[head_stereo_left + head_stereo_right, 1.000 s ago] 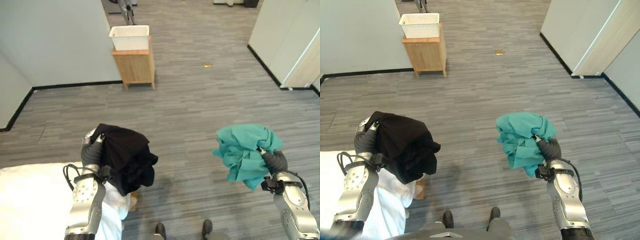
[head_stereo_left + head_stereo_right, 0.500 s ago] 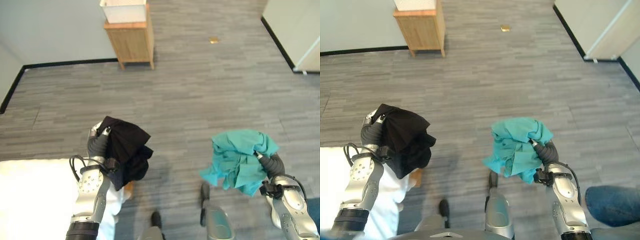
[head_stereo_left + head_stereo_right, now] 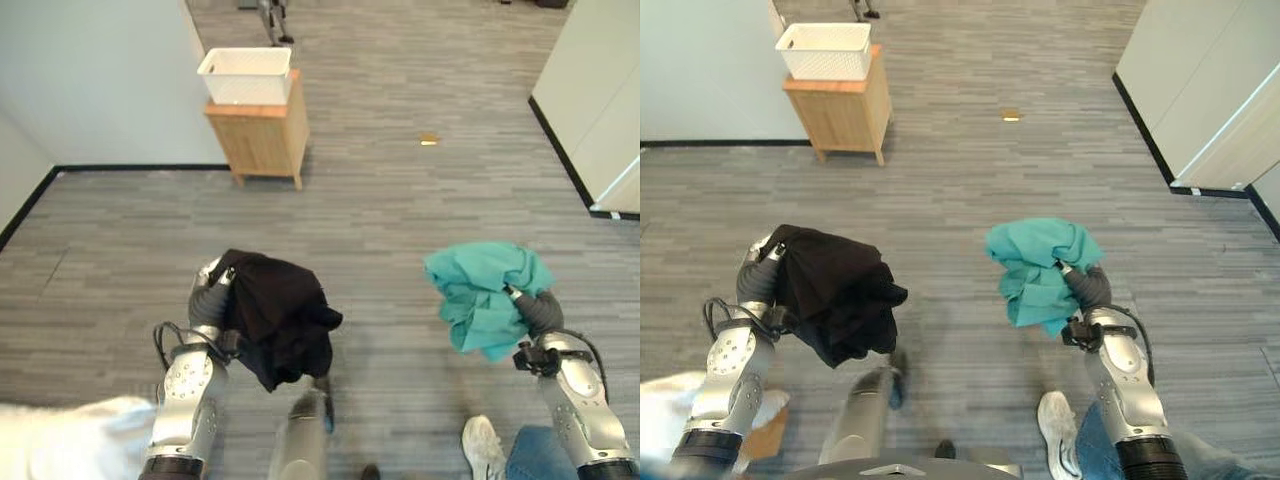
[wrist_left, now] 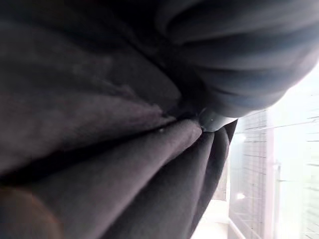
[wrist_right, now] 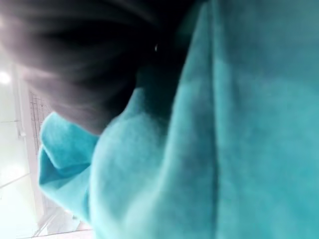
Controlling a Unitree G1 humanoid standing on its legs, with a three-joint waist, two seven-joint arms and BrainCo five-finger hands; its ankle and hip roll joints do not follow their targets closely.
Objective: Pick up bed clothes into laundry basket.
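Observation:
A bunched black garment (image 3: 285, 315) hangs over my left hand (image 3: 207, 300) at the lower left, off the floor; the hand's fingers are buried in the cloth and grip it. My right hand (image 3: 540, 312) at the lower right holds up a crumpled teal garment (image 3: 480, 290), with a silver fingertip pressed into its folds. The left wrist view shows dark cloth (image 4: 99, 149) tight against the hand's cover. Teal cloth (image 5: 224, 149) lies against the cover in the right wrist view. The white laundry basket (image 3: 246, 75) stands on a small wooden cabinet (image 3: 262, 140) far ahead, against the left wall.
A corner of the white bed (image 3: 70, 440) lies at the lower left. A person's white shoe (image 3: 483, 445) and jeans leg (image 3: 530, 462) are close to my right arm. A small yellow scrap (image 3: 428, 140) lies on the grey plank floor. A wall (image 3: 600, 90) runs along the right.
The camera has moved: the basket and cabinet are back in full view and less of the bed shows. A person's shoe now shows at the lower right. Both hands still hold their garments.

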